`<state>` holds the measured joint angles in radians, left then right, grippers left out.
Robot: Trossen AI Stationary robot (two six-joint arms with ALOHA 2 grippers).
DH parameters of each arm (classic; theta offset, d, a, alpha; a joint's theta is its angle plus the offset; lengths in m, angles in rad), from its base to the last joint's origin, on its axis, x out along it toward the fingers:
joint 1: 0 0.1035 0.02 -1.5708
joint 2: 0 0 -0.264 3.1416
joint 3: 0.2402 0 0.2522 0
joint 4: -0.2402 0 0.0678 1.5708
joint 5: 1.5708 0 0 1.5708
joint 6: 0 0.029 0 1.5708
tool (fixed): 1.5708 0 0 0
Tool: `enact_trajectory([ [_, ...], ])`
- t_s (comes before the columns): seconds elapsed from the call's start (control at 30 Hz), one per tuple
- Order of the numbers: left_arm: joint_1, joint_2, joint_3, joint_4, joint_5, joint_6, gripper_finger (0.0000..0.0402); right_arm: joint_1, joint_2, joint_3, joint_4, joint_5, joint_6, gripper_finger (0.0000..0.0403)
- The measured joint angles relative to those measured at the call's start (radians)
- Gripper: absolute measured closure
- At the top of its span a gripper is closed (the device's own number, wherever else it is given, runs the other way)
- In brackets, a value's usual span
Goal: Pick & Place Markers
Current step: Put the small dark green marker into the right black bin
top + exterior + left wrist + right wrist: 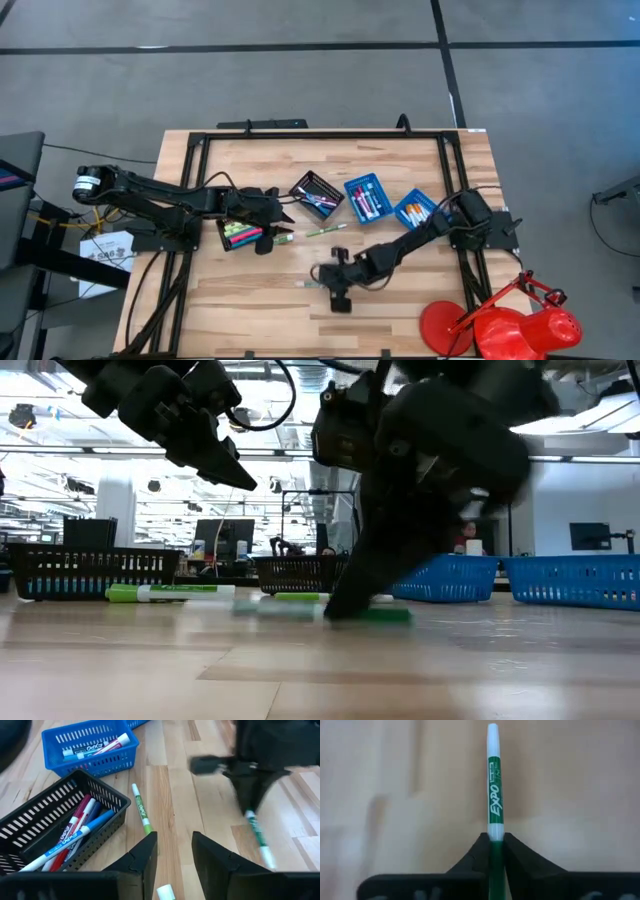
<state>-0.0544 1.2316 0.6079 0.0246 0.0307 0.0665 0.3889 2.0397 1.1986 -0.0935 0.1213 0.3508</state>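
A dark green marker [493,795] is held just above the wooden table near its front middle, and my right gripper [493,842] is shut on it; it also shows in the low view as the marker [300,612]. My left gripper [174,860] hangs open above the table left of centre, touching nothing. Ahead of it lies a light green marker [141,812]. A black tray [55,830] ahead of it holds several markers, and so does a blue tray [92,750]. Another black tray [240,236] with pink and green markers sits under the left arm. My right gripper pinches the marker's green end [493,836] between its two fingers. The fingers slant down from the table's right side, and the marker runs lengthwise out between them. Its white end [492,730] points away from the gripper. The marker is carried just above the table [420,660].
A second blue tray [415,210] with markers stands right of centre. More loose markers lie mid-table [326,230]. A red lamp [500,325] stands at the front right corner. A black frame [320,133] runs along the table's edges.
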Motion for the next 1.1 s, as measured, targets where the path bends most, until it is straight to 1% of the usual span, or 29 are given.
enact_trajectory([
  [0.07,0.0,0.0,0.0,0.0,0.0,0.003,0.0284,-0.024,-0.044,-0.002,-0.006,0.048,-0.02,0.037],
  [0.17,0.0,0.0,0.0,0.002,0.0,0.003,0.0284,-0.059,-0.132,0.004,-0.042,0.205,-0.056,0.0355],
  [0.27,0.0,0.0,0.0,0.003,0.0,0.003,0.0284,-0.109,-0.187,0.002,-0.104,0.388,-0.053,0.0364],
  [0.3,0.0,0.0,0.0,0.004,-0.009,0.004,0.0284,-0.133,-0.205,0.002,-0.112,0.421,-0.043,0.0371],
  [0.4,0.006,-0.002,0.001,0.014,-0.059,0.004,0.0284,-0.217,-0.234,0.002,-0.119,0.402,-0.041,0.0383],
  [0.5,-0.002,0.0,-0.001,0.004,-0.032,0.003,0.0284,-0.304,-0.212,0.005,-0.075,0.386,-0.019,0.0384],
  [0.57,0.0,-0.001,-0.001,0.008,-0.046,0.003,0.0284,-0.348,-0.175,0.005,-0.077,0.384,-0.008,0.0379],
  [0.6,0.0,0.0,-0.001,0.009,-0.061,0.003,0.0284,-0.36,-0.154,0.003,-0.092,0.377,-0.006,0.0375],
  [0.7,-0.005,-0.001,-0.001,0.012,-0.053,0.003,0.0284,-0.382,-0.105,0.003,-0.114,0.35,0.022,0.0367],
  [0.83,-0.001,0.0,-0.001,0.014,-0.064,0.003,0.0284,-0.412,-0.086,0.004,-0.112,0.306,0.035,0.0378],
  [0.9,-0.004,-0.001,-0.001,0.014,-0.062,0.003,0.0284,-0.422,-0.087,0.003,-0.108,0.307,0.035,0.038],
  [0.97,-0.004,-0.001,-0.001,0.014,-0.057,0.003,0.0284,-0.423,-0.091,0.005,-0.107,0.3,0.034,0.037],
  [1.1,-0.002,-0.001,-0.001,0.014,-0.064,0.003,0.0284,-0.428,-0.093,0.004,-0.115,0.281,0.034,0.0324],
])
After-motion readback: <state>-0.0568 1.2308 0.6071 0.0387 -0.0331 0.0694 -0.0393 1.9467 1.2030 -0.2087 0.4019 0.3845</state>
